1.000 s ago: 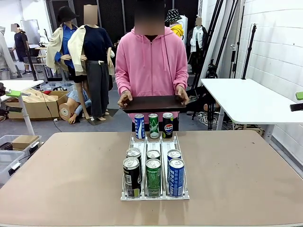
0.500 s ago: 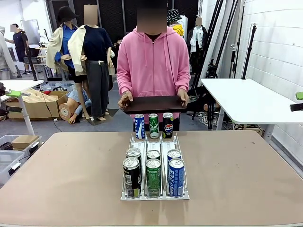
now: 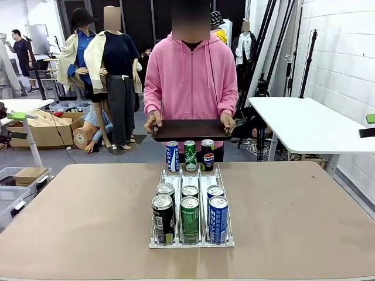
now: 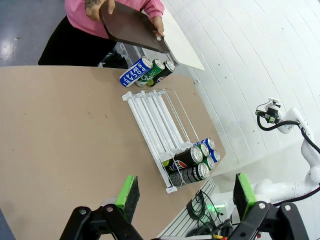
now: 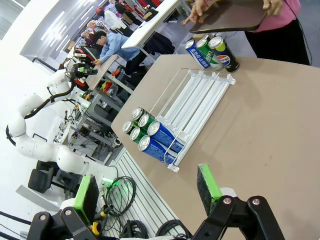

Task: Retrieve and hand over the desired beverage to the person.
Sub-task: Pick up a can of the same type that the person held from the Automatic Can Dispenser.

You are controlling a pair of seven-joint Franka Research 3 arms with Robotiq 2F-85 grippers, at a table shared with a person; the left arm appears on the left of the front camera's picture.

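The person (image 3: pixel 190 76) in the pink hoodie now stands slightly straighter than a second ago, with head and shoulders shifted a little toward picture right. The dark tray (image 3: pixel 190 129) has barely moved.

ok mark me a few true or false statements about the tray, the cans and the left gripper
1. The person in the pink hoodie holds the dark brown flat tray with both hands. True.
2. On that tray stand three upright drink cans. False: they stand on the tan table, at the far end of the white wire rack.
3. The rack's near end holds six cans. True.
4. The front middle can there is blue. False: it is the green can; the blue can is in the lane on the robot's right.
5. The left gripper is shut on a can. False: it is open and empty.
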